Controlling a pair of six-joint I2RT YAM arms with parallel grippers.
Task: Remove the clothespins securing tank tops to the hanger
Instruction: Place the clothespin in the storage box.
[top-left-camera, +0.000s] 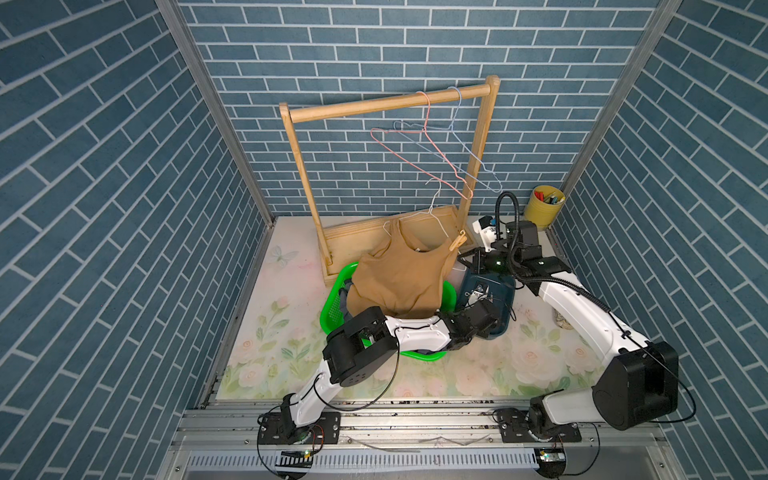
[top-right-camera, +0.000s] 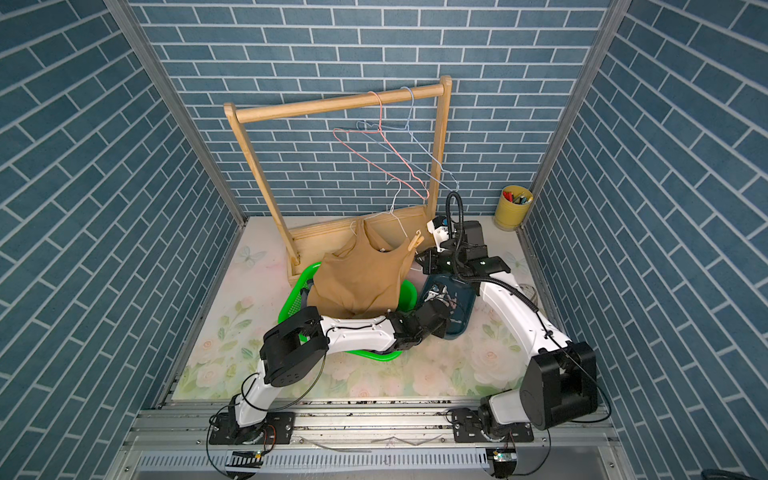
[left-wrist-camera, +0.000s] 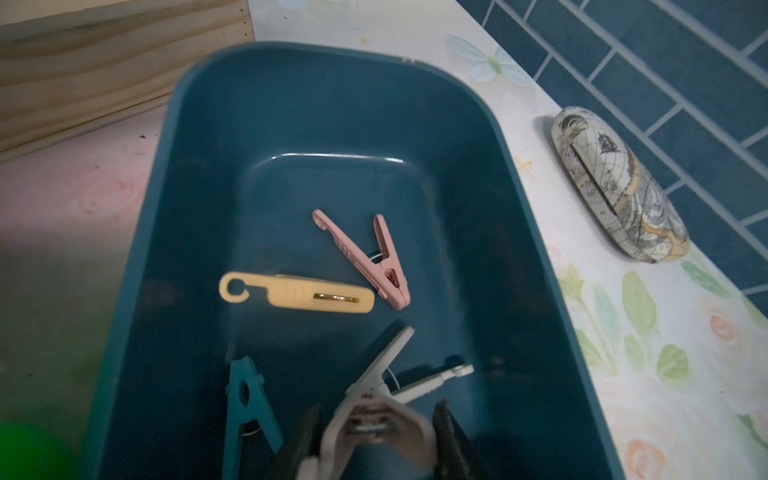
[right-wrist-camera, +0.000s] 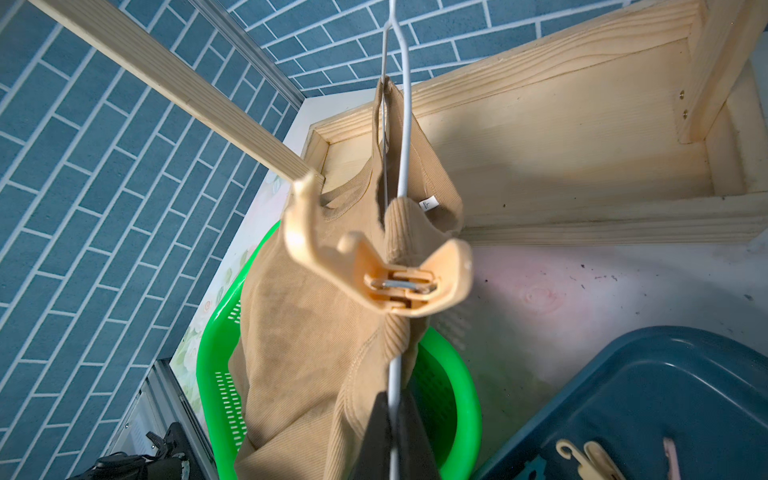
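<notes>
tank top on hanger over basket | bin right of basket | clothespins in bin | rack behind both

Top views high, facing down; wrist views close, sharing bin.

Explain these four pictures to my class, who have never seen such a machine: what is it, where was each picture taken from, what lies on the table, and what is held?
This robot has two arms ending in jaws. Both top views look down on everything; the other two pictures come from wrist cameras. On the flowered table stand a wooden rack, a green basket, a dark teal bin and a yellow cup. The right arm has its jaws shut on a white hanger carrying a tan tank top, pinned by a yellow clothespin. The left arm reaches over the bin, where a pink clothespin, a loose yellow clothespin and a teal clothespin lie. A pale clothespin sits between its jaws; gripped or loose, I cannot tell.
</notes>
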